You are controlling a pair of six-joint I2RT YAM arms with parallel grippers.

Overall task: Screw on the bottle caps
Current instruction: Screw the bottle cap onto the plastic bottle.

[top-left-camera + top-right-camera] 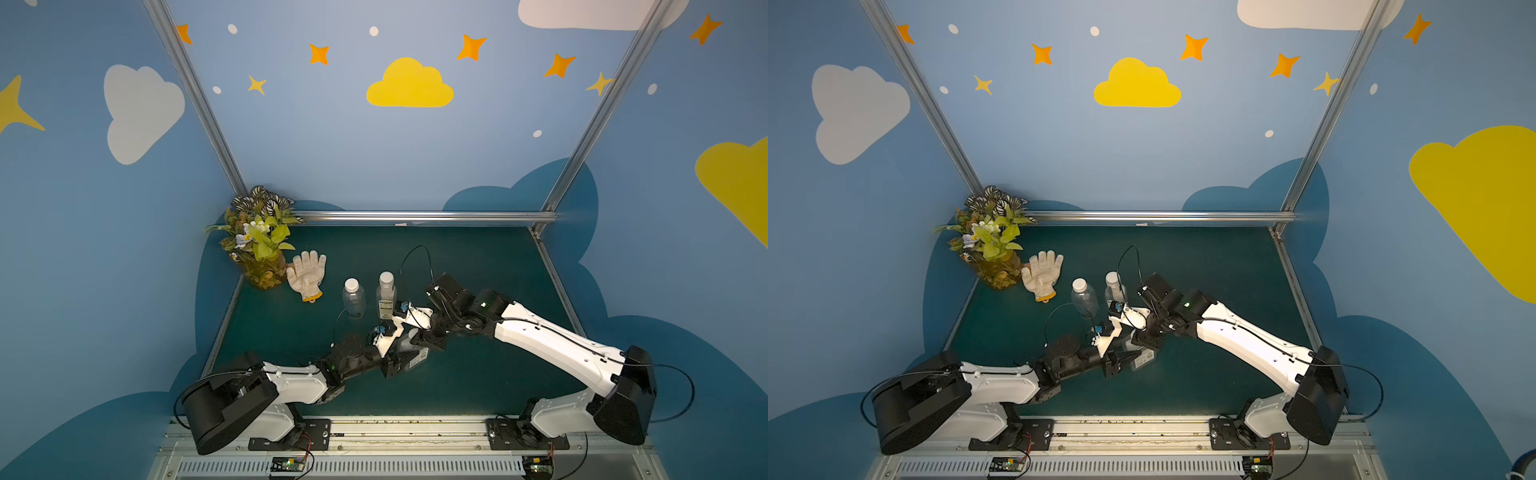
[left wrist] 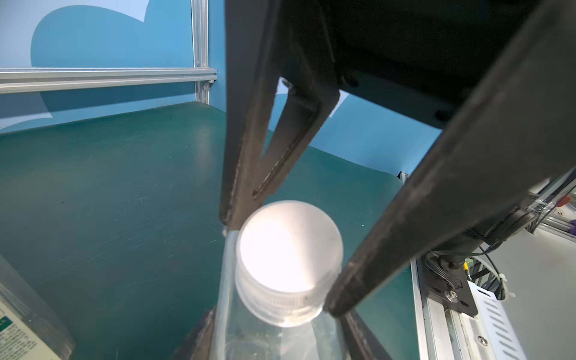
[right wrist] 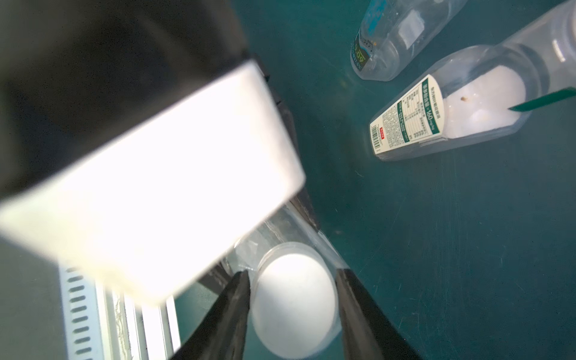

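Note:
My left gripper (image 1: 405, 353) is shut on the body of a wide flat-sided clear bottle (image 2: 274, 339) and holds it upright low over the mat. Its white cap (image 2: 290, 265) sits on the neck. My right gripper (image 3: 291, 274) comes down from above, and its dark fingers (image 2: 389, 224) press against both sides of that cap (image 3: 293, 305). In both top views the right gripper covers the cap. A round plain bottle (image 1: 354, 297) and a slim labelled bottle (image 1: 386, 295) stand behind, each with a white cap on.
A potted plant (image 1: 259, 245) and a white work glove (image 1: 307, 272) sit at the back left of the green mat (image 1: 478, 270). Metal rails edge the mat. The two arms meet near the middle front.

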